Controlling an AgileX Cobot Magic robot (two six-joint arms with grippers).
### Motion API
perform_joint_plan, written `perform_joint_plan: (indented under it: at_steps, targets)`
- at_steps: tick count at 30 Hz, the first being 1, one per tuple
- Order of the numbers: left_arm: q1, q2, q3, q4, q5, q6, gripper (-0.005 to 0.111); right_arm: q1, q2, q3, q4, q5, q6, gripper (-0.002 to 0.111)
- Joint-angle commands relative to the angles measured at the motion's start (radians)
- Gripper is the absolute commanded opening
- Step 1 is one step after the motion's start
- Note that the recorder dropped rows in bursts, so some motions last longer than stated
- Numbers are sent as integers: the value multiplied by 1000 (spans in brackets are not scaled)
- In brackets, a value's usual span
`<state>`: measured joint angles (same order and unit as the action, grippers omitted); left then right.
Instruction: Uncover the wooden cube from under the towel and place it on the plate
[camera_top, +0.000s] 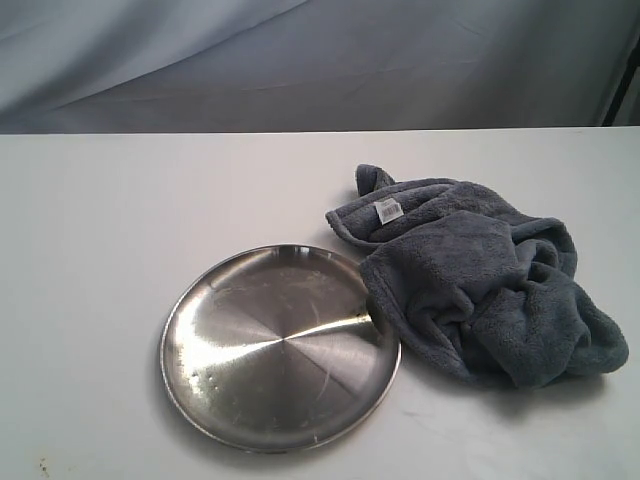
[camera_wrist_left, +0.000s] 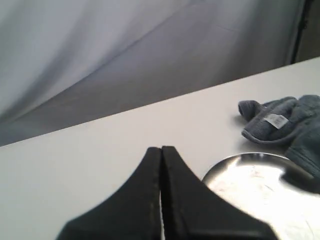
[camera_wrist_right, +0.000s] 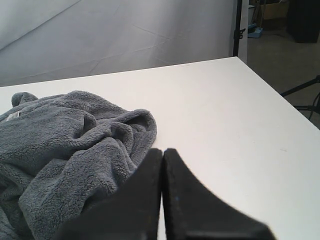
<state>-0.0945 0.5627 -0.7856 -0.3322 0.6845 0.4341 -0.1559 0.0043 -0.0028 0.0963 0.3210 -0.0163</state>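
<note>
Lying bunched, the towel (camera_top: 480, 290) stretches diagonally against the plate (camera_top: 200, 400).

1. Towel (camera_top: 480, 290) is the only bulky obstacle: a bunched heap on the right side of the table (camera_top: 90, 230).
2. Its left edge touches the plate (camera_top: 250, 350) rim, so there is no gap to pass between them.
3. Plate surface is bare and low, open from above, front and left.
4. Open table left of the plate, behind the towel and to the towel's right.
5. Backdrop (camera_top: 300, 60) closes off the far edge.
</note>
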Motion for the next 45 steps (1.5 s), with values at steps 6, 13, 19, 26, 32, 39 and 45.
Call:
perform_joint_plan:
  at_steps: [6, 13, 19, 26, 32, 39, 45]
  targets:
    - [-243, 207, -23, 85, 29, -20, 0, -4, -4, 3, 3, -2, -3, 0]
    - [-388, 385, -23, 203, 30, -116, 0, -4, -4, 3, 3, -2, -3, 0]
    - [-565, 520, -134, 353, 123, -256, 0, -4, -4, 3, 3, -2, -3, 0]
    - [-747, 723, -344, 504, 332, -357, 0, -4, -4, 3, 3, -2, -3, 0]
    - [-906, 1012, -591, 504, 387, -358, 0, -4, -4, 3, 3, -2, -3, 0]
    - [-962, 1301, -916, 385, 483, -344, 0, -4, -4, 3, 3, -2, -3, 0]
    - [-962, 1470, -1123, 218, 537, -272, 0, -4, -4, 3, 3, -2, -3, 0]
